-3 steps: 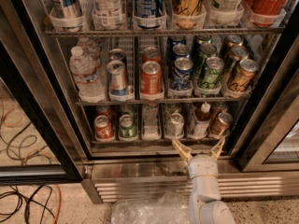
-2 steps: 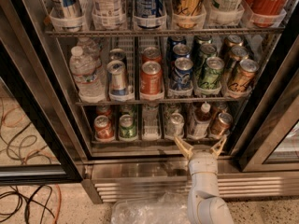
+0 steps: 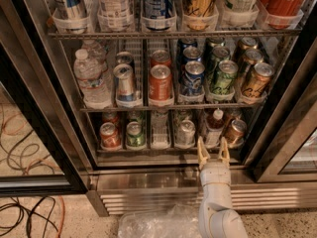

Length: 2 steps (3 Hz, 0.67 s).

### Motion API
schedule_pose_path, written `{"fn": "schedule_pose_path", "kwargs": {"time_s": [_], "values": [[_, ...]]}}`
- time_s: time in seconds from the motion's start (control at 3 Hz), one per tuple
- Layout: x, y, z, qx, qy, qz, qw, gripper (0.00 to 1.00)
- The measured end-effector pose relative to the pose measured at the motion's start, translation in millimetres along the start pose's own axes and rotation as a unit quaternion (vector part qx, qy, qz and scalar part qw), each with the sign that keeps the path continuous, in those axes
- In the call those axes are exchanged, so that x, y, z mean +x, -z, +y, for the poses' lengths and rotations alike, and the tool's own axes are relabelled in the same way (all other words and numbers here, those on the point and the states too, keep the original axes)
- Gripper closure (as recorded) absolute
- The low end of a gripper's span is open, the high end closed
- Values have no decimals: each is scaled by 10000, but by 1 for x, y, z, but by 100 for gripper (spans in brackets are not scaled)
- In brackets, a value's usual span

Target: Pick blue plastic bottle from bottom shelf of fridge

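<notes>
Bottle (image 3: pixel 214 130) stands right of centre on the bottom shelf (image 3: pixel 148 151) of the fridge (image 3: pixel 148 180), between two cans. The gripper (image 3: pixel 212 150) has edged farther in and sits just near of it, jaws partly closed.

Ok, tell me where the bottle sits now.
In the camera view, the bottle stands on the bottom shelf, right of centre, between a silver can and a brown can; the partly closed gripper is just in front of it.
</notes>
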State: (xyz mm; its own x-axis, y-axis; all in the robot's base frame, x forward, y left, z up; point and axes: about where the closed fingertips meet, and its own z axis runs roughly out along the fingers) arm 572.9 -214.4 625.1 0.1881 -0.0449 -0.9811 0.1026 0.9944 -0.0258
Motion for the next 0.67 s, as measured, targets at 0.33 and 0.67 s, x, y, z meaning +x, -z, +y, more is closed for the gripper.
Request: {"fn": "schedule_pose_path", "kwargs": {"time_s": [0.33,0.67], "values": [[0,0,0,0,0,0,10000,55],[0,0,0,-1,0,-1,10000,38]]}}
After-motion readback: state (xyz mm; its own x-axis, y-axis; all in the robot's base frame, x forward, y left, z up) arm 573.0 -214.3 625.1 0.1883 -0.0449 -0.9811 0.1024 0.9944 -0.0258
